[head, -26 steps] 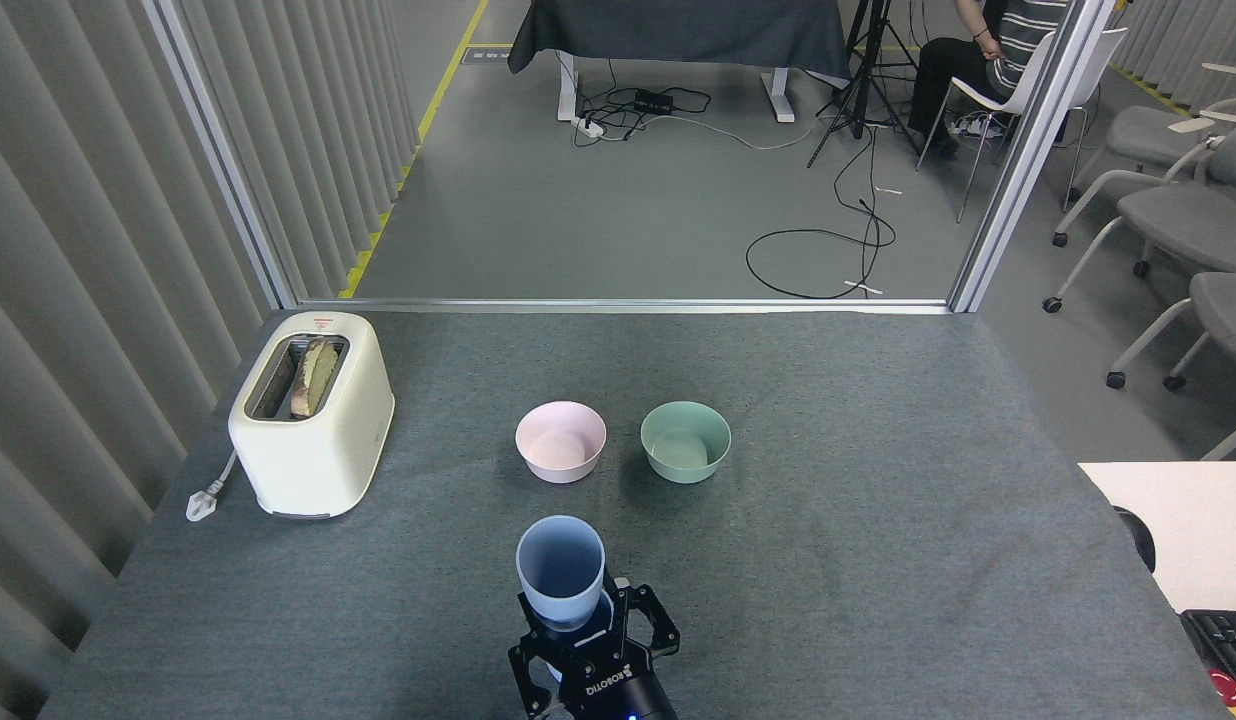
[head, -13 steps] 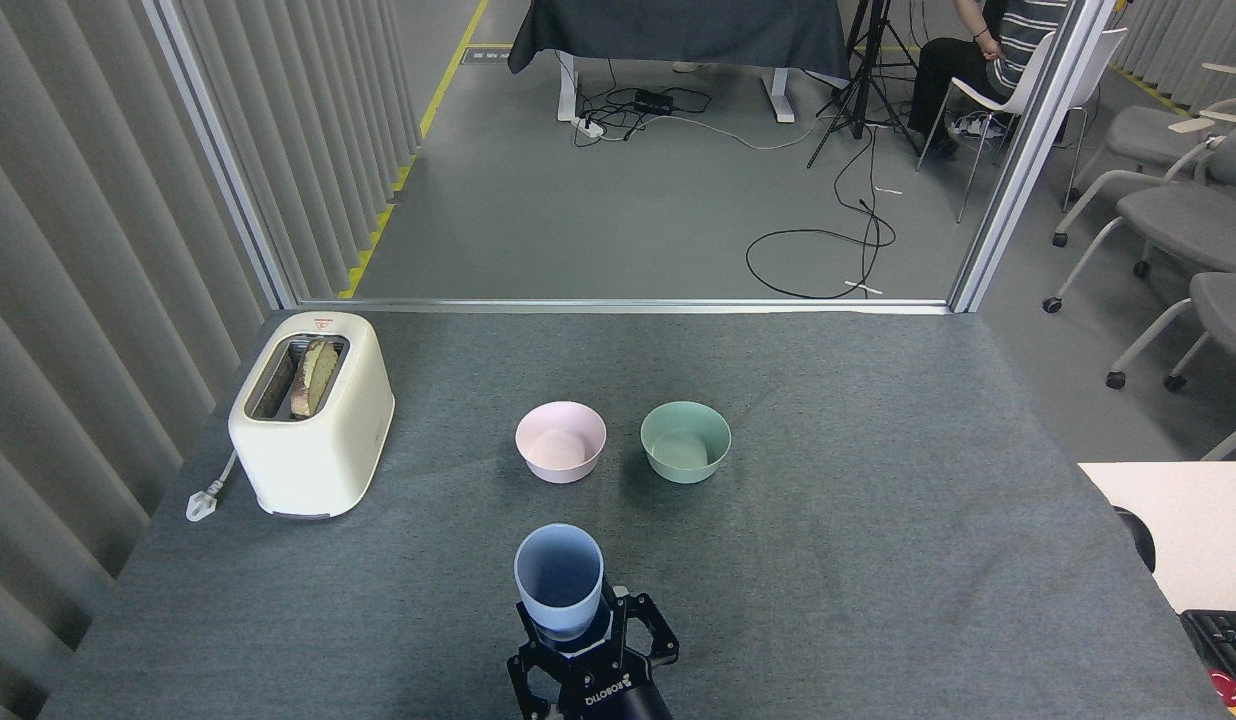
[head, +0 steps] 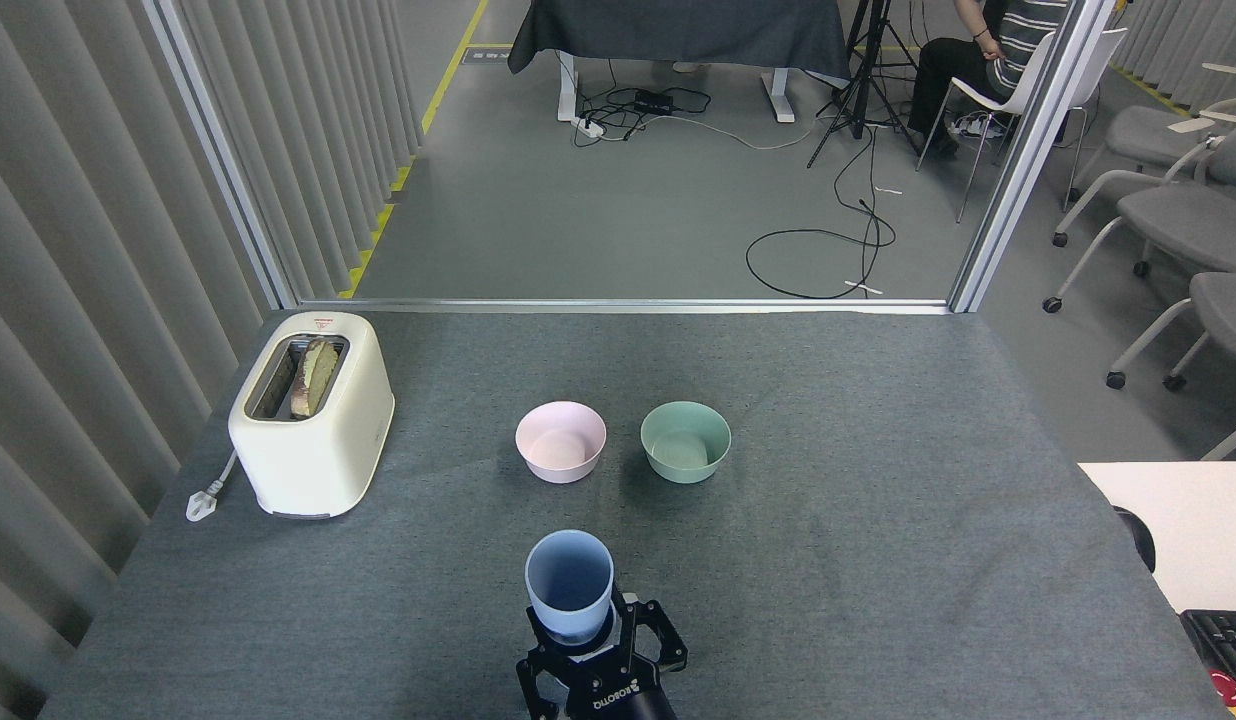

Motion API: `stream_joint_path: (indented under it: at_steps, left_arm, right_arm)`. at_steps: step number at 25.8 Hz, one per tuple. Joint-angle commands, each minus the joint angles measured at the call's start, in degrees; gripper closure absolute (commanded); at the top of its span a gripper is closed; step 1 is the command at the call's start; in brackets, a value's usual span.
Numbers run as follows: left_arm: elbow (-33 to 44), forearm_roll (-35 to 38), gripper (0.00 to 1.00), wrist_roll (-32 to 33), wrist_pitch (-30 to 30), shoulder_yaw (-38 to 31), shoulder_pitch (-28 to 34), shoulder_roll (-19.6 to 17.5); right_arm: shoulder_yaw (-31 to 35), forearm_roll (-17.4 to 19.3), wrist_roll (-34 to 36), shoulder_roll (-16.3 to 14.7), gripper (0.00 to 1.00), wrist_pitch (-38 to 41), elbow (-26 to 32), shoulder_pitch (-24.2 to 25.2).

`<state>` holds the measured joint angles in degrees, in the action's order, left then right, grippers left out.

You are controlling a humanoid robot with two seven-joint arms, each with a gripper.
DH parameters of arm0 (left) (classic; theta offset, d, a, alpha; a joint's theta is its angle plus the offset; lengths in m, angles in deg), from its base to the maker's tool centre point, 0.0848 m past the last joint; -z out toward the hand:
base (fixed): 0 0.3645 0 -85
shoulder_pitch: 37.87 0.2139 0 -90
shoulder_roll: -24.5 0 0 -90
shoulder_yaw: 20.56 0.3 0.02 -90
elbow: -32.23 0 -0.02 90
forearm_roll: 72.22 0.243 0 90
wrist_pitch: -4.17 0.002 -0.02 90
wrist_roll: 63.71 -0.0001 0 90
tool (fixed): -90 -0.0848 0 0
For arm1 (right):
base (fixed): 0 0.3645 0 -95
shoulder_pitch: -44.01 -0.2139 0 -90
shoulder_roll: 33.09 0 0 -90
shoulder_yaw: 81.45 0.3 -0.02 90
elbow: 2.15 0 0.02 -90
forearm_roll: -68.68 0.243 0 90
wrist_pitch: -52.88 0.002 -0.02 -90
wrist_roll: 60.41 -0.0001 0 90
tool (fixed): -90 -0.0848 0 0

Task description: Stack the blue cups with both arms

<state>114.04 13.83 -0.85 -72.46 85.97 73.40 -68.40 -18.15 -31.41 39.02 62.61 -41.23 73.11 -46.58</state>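
Grey table (head: 878,520): our blue cup (head: 569,588) has drifted slightly right and nearer us. One gripper (head: 600,650), side unclear, rises from below, fingers closed round the upright cup's base.

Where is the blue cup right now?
In the head view, the pale-blue matte cup sits bottom centre, held upright in a black gripper, nearer than the pink bowl.

Left edge: toaster (head: 313,425) with its loose plug (head: 202,500) block the near-left side.
Centre: pink bowl (head: 561,441) and green bowl (head: 685,441), 2 obstacles side by side, narrow gap between.
Near centre: blue cup (head: 569,585) upright.
Right half of table (head: 878,480): bare cloth, open passage.
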Motion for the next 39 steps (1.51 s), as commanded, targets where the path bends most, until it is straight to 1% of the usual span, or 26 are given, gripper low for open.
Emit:
stream_joint_path:
  at_steps: [1, 5, 8, 12, 13, 15, 16, 18, 19, 22, 24, 26, 30, 33, 39]
  left_arm:
    - [-0.1, 0.0, 0.0, 0.0, 0.0, 0.0, 0.0, 0.0]
    - [-0.1, 0.0, 0.0, 0.0, 0.0, 0.0, 0.0, 0.0]
    - [-0.1, 0.0, 0.0, 0.0, 0.0, 0.0, 0.0, 0.0]
    - [0.0, 0.0, 0.0, 0.0, 0.0, 0.0, 0.0, 0.0]
    - [0.0, 0.0, 0.0, 0.0, 0.0, 0.0, 0.0, 0.0]
    - [0.0, 0.0, 0.0, 0.0, 0.0, 0.0, 0.0, 0.0]
    - [0.0, 0.0, 0.0, 0.0, 0.0, -0.1, 0.0, 0.0]
    - [0.2, 0.0, 0.0, 0.0, 0.0, -0.7, 0.0, 0.0]
    - [0.2, 0.0, 0.0, 0.0, -0.1, -1.1, 0.0, 0.0]
    - [0.2, 0.0, 0.0, 0.0, -0.1, -1.4, -0.1, 0.0]
    - [0.3, 0.0, 0.0, 0.0, -0.2, -1.4, -0.1, 0.0]
    - [0.5, 0.0, 0.0, 0.0, -0.2, -1.4, -0.3, 0.1]
    - [2.2, 0.0, 0.0, 0.0, -0.2, -1.4, -0.5, 0.1]
    - [2.4, 0.0, 0.0, 0.0, -0.2, -1.4, -0.5, 0.0]
    - [2.4, 0.0, 0.0, 0.0, -0.2, -2.1, -0.4, -0.1]
  right_arm:
    - [0.1, 0.2, -0.5, 0.0, 0.01, 0.1, -0.1, -0.1]
    - [-0.1, 0.1, -0.3, 0.0, 0.0, 0.2, 0.0, 0.0]
    - [-0.4, 0.2, 0.8, 0.0, 0.0, 0.8, 1.7, 0.0]
    - [0.0, 0.9, 7.1, 0.1, 0.0, 1.0, 7.7, -0.2]
    - [0.2, 2.2, 7.5, 0.0, 0.0, 0.9, 9.3, -0.4]
    - [1.3, 6.4, 7.5, -0.7, 0.0, 0.5, 12.0, -0.8]
    - [3.7, 8.1, 7.4, -1.5, 0.0, 0.5, 13.2, -0.5]
    - [8.3, 9.6, 7.4, -3.4, 0.0, 0.9, 14.1, 0.6]
    - [10.3, 9.7, 7.4, -4.9, 0.0, 0.9, 14.0, 1.8]
    - [13.8, 9.8, 8.3, -9.9, 0.0, 1.1, 14.0, 8.9]
    - [14.7, 9.9, 10.7, -11.6, 0.0, 1.1, 14.0, 13.2]
    - [15.6, 9.9, 12.6, -11.7, 0.0, 1.1, 13.7, 16.4]
    - [16.4, 9.9, 12.9, -11.5, 0.0, 1.0, 13.4, 20.2]
    - [16.6, 9.9, 12.8, -11.8, 0.0, 1.0, 13.4, 21.1]
    - [17.1, 9.8, 13.2, -12.3, 0.0, 1.1, 13.5, 24.3]
